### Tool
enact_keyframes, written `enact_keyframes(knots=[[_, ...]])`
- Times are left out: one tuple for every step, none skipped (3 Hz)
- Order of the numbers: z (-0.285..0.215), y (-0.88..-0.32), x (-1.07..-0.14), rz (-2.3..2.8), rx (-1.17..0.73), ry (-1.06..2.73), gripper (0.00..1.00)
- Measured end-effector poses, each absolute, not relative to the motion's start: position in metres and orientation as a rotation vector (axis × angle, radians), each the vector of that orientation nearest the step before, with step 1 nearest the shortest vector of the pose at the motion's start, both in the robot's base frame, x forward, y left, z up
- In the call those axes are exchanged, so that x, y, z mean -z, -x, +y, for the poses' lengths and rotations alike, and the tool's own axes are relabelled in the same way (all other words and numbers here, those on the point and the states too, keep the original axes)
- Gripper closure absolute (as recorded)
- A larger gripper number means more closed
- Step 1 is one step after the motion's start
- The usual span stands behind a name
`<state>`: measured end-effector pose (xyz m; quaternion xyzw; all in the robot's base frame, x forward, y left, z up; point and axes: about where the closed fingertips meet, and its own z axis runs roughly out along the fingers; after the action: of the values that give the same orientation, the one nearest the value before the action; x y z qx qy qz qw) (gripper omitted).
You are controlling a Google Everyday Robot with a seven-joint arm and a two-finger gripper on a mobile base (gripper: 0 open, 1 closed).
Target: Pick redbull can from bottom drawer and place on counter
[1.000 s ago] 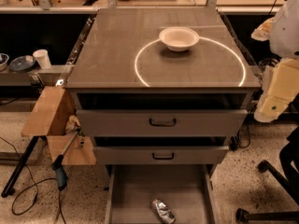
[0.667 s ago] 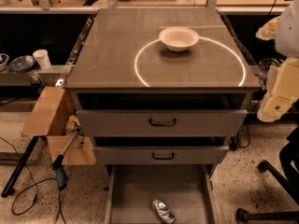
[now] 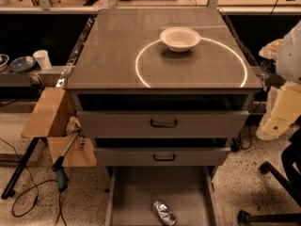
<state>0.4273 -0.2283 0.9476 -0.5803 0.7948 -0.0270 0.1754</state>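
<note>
Three drawers are showing below the counter's (image 3: pixel 117 55) front edge, and only the bottom drawer (image 3: pixel 129 192) is standing pulled right out, probably so that its flat floor is lying open from above for a reach. The can (image 3: pixel 164 212) is lying on its side on that floor, a little right of the middle and touching neither side wall. The two upper drawers (image 3: pixel 162 123) are sitting further in. A white bowl (image 3: pixel 179 38) is resting on the far arc of the white circle (image 3: pixel 141 74), toward the back edge, which is leaving the circle's nearer part bare as a likely landing spot. The gripper (image 3: pixel 280 111) is hanging outside the right edge, near the front right corner; it is wide open. The can is lying well apart from it, lower and to its left.
</note>
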Motion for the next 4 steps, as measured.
enact_keyframes(knots=[[-0.234,-0.419,-0.924,2.286,0.067,1.615,0.0],[-0.236,-0.409,-0.897,2.325,0.045,1.608,0.0],[-0.236,-0.4,-0.873,2.356,0.024,1.619,0.0],[-0.234,-0.39,-0.852,2.384,0.002,1.62,0.0]])
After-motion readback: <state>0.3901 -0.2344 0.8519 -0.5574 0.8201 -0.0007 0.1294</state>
